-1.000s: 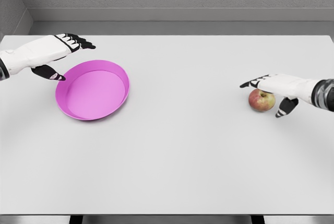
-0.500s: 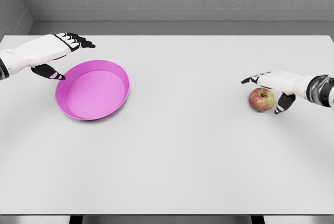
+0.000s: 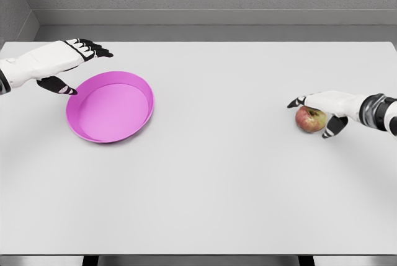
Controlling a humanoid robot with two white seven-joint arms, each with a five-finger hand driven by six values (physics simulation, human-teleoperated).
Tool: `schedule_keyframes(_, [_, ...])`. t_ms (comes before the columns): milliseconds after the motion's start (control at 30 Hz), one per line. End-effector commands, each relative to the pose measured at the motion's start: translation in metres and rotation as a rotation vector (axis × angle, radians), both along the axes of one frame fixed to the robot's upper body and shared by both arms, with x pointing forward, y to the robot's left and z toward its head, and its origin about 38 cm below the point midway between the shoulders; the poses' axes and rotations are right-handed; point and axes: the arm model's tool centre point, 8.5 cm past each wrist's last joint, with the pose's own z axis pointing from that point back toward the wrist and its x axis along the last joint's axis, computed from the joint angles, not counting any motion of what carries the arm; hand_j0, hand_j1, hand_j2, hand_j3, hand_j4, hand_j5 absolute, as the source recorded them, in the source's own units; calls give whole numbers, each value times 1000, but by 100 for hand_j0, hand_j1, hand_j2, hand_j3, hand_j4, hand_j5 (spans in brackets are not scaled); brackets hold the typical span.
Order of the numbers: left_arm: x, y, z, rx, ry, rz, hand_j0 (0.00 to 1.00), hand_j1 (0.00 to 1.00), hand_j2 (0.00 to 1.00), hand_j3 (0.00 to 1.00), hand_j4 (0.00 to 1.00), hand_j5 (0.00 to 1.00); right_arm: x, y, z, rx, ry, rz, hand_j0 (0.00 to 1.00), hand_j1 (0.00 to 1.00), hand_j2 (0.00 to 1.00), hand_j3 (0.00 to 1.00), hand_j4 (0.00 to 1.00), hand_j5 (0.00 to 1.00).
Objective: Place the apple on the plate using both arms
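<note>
From the head view, a wide white tabletop (image 3: 211,179) runs back to a grey wall. On its left side sits a pink plate (image 3: 93,131), shallow and round, with a raised rim and nothing in it.

The left hand (image 3: 65,61) comes in from the left edge and hovers just beyond the plate's far-left rim. Its dark-tipped fingers (image 3: 96,47) are stretched out flat toward the right, the thumb drops toward the rim, and the hand is released, grasping nothing.

Well apart from all this, on the right side of the tabletop, lies the apple (image 3: 308,119), reddish with a yellow-green patch, resting on the surface. The right hand (image 3: 324,108) reaches in from the right edge and lies over the apple's top and right side, fingers pointing left across it and the thumb down at its near right. It looks to be cupping the fruit, though from here I cannot tell whether the fingers truly grip it or only rest on it.
</note>
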Motion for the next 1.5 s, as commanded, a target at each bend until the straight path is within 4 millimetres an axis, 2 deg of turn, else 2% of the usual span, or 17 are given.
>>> schedule_keyframes(0, [0,1,1,-5,-1,2,100,100,100,100,100,100,-1,2,-2,-2,7,5,72,72,72,72,72,72])
schedule_keyframes(100, [0,1,2,-6,-2,3,100,100,100,100,100,100,-1,1,-3,-4,8,6,64,64,64,64,64,64])
schedule_keyframes(267, [0,0,1,-6,-2,0,100,100,100,100,100,100,-2,2,-4,-5,13,10,57,57,57,57,57,57])
schedule_keyframes(400, [-1,0,2,-5,-3,-1,100,100,100,100,100,100,-2,3,-3,-4,11,12,56,56,56,56,56,56])
schedule_keyframes(700, [-1,0,1,-5,-2,-1,100,100,100,100,100,100,7,8,17,0,-39,27,54,54,54,54,54,54])
schedule_keyframes(867, [-1,1,2,-4,-2,1,100,100,100,100,100,100,9,18,35,5,-69,60,54,54,54,54,54,54])
schedule_keyframes(1067, [-1,1,2,-5,-2,-1,100,100,100,100,100,100,5,42,41,38,-91,123,54,54,54,54,54,54])
schedule_keyframes(1467, [-2,1,1,-5,-1,0,100,100,100,100,100,100,3,112,42,163,-114,323,54,54,54,54,54,54])
